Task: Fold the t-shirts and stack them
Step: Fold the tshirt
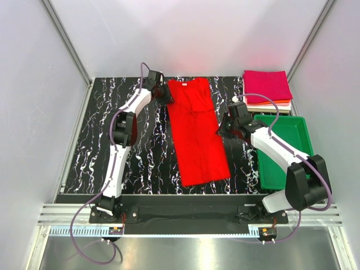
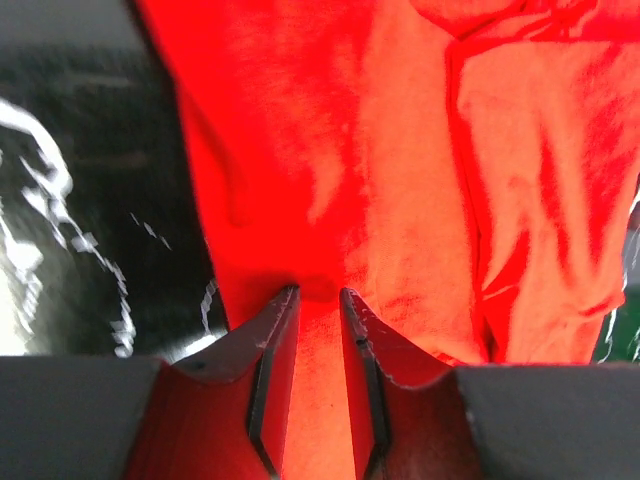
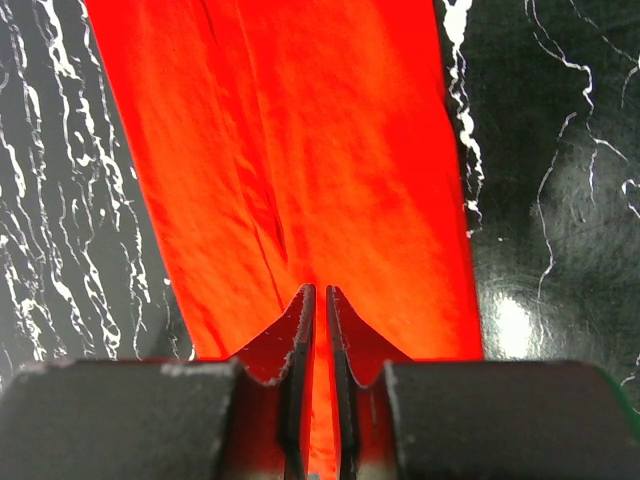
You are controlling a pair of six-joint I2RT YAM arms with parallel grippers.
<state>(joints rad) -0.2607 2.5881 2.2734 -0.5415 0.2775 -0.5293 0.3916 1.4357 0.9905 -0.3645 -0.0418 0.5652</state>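
Note:
A bright red t-shirt point(image 1: 197, 132), folded into a long strip, lies down the middle of the black marbled table point(image 1: 101, 135). My left gripper point(image 1: 167, 95) is at its far left corner. In the left wrist view the left gripper point(image 2: 318, 290) stands partly open, pressed onto the red t-shirt point(image 2: 400, 150), with cloth smooth under the gap. My right gripper point(image 1: 221, 130) is at the shirt's right edge, halfway along. There the right gripper point(image 3: 320, 288) is shut and empty above the red t-shirt point(image 3: 300, 150). A magenta folded t-shirt point(image 1: 267, 84) tops a stack over orange point(image 1: 270, 102) and white ones at the back right.
A green plastic tray point(image 1: 284, 152) stands at the right, in front of the stack and under the right arm. Pale walls enclose the table on three sides.

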